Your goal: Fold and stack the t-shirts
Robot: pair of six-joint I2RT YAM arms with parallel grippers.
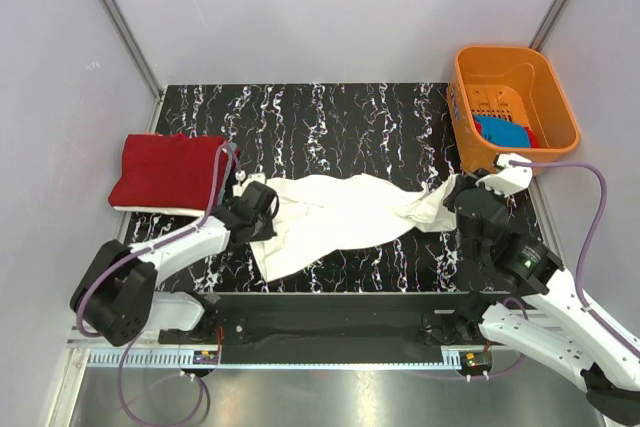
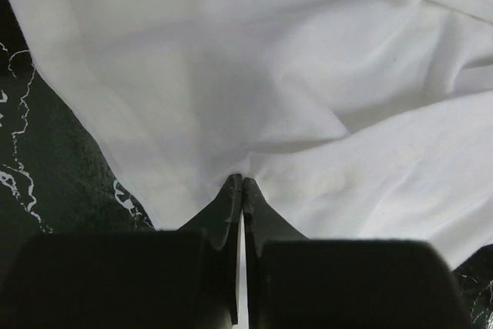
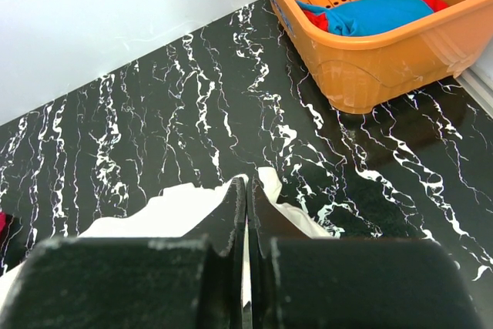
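Top external view: the white t-shirt [image 1: 340,212] is shown stretched in a rumpled band across the dark marbled surface [image 1: 350,112], its long axis running left to right between the two arms. The left pincer [image 1: 266,209] is clenched on the cloth at the shirt's left end, and the right pincer [image 1: 452,197] is clenched on a bunched corner at its right end. In each wrist view the fingers are pressed together with white fabric caught at their tips. The garment is thus held at both ends, and its middle is favoured by neither arm. A folded red t-shirt [image 1: 165,169] is set at the far left of the surface, near the left arm. A blue t-shirt [image 1: 503,133] is seen in the orange basket [image 1: 505,51] at the back right, beyond the right pincer. The coming move is judged to turn on that left-to-right axis: the cloth is probably to be drawn flat along it before any fold is made, and the folded shirt is likely to be carried leftward toward the red one.
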